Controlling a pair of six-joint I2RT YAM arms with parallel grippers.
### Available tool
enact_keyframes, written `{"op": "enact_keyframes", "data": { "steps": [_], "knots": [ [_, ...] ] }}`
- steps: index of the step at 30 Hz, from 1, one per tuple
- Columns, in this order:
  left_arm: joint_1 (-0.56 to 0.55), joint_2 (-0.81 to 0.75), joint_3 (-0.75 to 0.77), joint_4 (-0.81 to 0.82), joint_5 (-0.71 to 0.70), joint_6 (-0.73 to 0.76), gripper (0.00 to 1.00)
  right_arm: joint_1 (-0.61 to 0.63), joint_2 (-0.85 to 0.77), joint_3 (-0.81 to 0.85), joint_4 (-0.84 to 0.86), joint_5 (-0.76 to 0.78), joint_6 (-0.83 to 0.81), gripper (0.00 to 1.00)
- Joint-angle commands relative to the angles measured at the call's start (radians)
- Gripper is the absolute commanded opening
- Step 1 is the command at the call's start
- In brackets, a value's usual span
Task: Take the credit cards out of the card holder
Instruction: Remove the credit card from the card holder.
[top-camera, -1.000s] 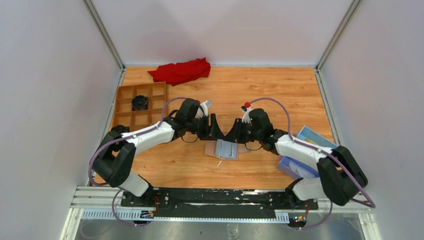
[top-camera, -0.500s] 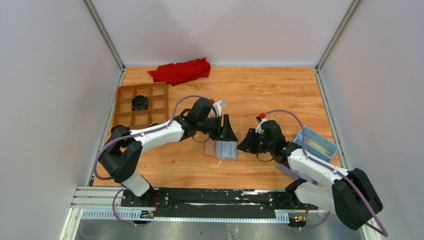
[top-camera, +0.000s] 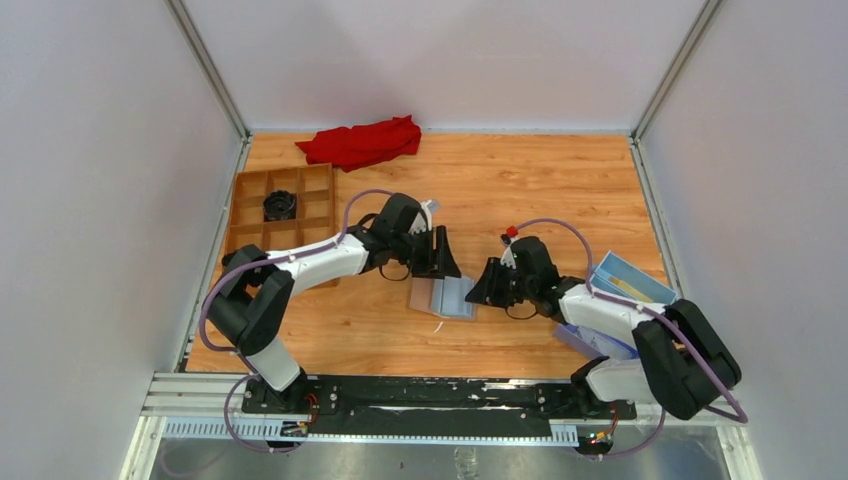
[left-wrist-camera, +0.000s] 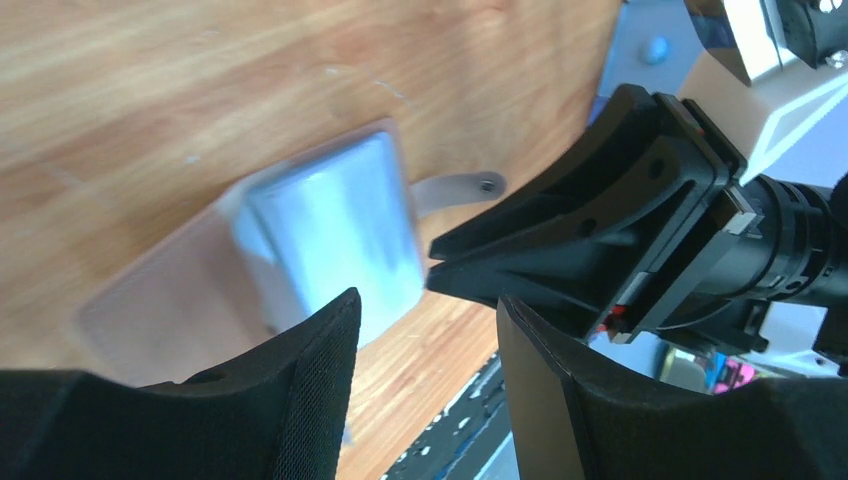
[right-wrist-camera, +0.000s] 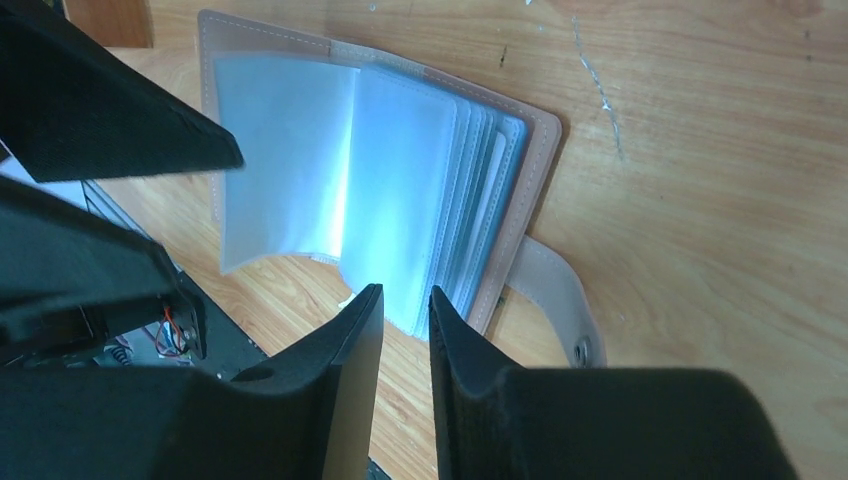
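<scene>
Finds card holder (top-camera: 443, 297) open on desk (top-camera: 560, 180), spine 12-to-6, just at 9 o'clock of right hand (top-camera: 480, 285), narrowly parted, empty; at 6 o'clock of released left hand (top-camera: 447, 265), equally near.

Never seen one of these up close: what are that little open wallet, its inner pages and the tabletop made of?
The card holder looks like matte tan-pink leather or imitation leather outside, with a stitched edge and a snap tab. Its inner sleeves seem to be clear glossy plastic; they catch the light. The table looks like wood or wood-print laminate, showing grain.
</scene>
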Motion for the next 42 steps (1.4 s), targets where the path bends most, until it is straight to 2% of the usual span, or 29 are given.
{"op": "enact_keyframes", "data": {
  "steps": [1, 9, 24, 27, 31, 34, 42],
  "knots": [
    [0.037, -0.035, 0.005, -0.115, -0.06, 0.073, 0.56, -0.01, 0.059, 0.025, 0.063, -0.061, 0.008, 0.27],
    [0.036, 0.014, -0.019, -0.154, -0.075, 0.103, 0.56, -0.011, 0.111, 0.044, 0.089, -0.084, 0.014, 0.26],
    [0.039, -0.018, 0.016, -0.216, -0.121, 0.146, 0.56, -0.004, 0.192, 0.082, 0.127, -0.151, 0.017, 0.25],
    [0.043, -0.046, 0.024, -0.235, -0.136, 0.157, 0.56, -0.004, 0.154, 0.076, 0.092, -0.106, 0.005, 0.24],
    [0.046, -0.085, 0.03, -0.255, -0.159, 0.169, 0.56, -0.009, 0.035, 0.028, 0.056, 0.043, 0.024, 0.24],
    [0.047, -0.104, 0.019, -0.257, -0.171, 0.168, 0.56, -0.009, -0.003, 0.018, 0.049, 0.082, 0.02, 0.25],
    [0.048, -0.07, -0.005, -0.238, -0.149, 0.159, 0.56, -0.008, 0.101, 0.065, 0.012, 0.049, -0.011, 0.23]
  ]
}}
